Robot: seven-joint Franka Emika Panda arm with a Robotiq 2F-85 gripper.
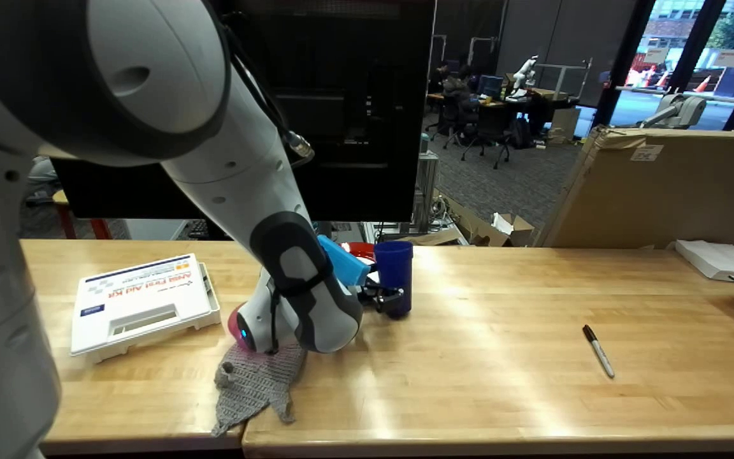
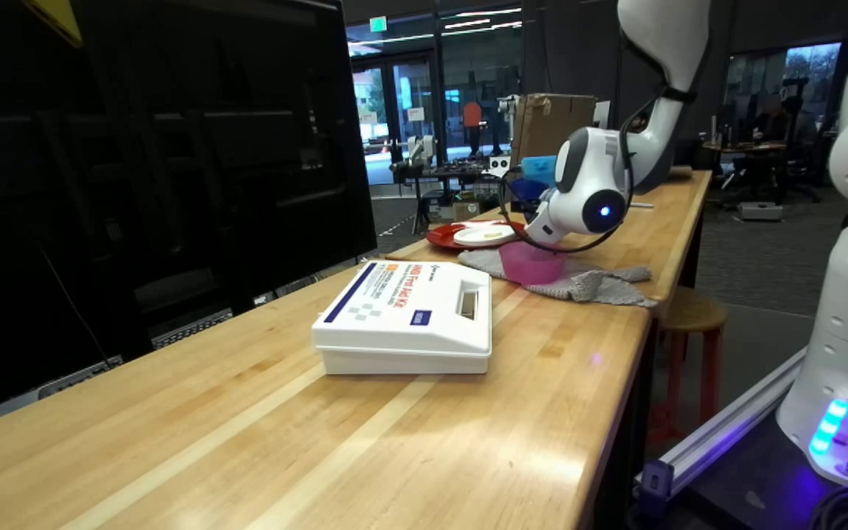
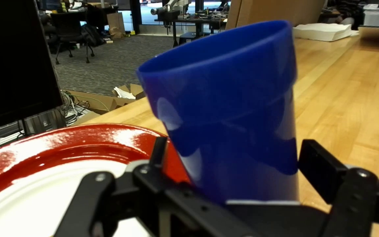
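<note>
Around the lower half of a blue cup (image 3: 222, 98), the claw (image 3: 234, 158) stands unclenched, its fingers (image 3: 317, 168) spread to either side. The wrist view shows a gap between the cup and the finger on that picture's left; the finger on the right lines up with the cup's edge, and I cannot tell whether they touch. The cup stands upright on the wooden worktop (image 1: 469, 382). Just beside it lies a red plate (image 3: 120, 133), with a white plate (image 3: 61, 191) set on top; in an exterior view a small yellowish patch (image 2: 494, 235) shows on the white one.

Next to the arm's wrist (image 1: 329, 312), both exterior views show a light-blue block (image 1: 345, 261); whether it is fixed to the arm is hard to tell. Below the wrist, a pink bowl (image 2: 532, 265) rests on a grey knitted cloth (image 2: 597, 285), one corner of which reaches the worktop's edge. On the far side of the bowl from the cup, a white first aid kit (image 2: 405, 316) lies closed, label up.

The opposite way, well apart from the cup, lies a black-capped marker (image 1: 598, 350). Beyond it are a flat white stack (image 1: 720, 260) and a large cardboard box (image 1: 673, 191). Behind the worktop rises a black screen (image 1: 354, 127).
</note>
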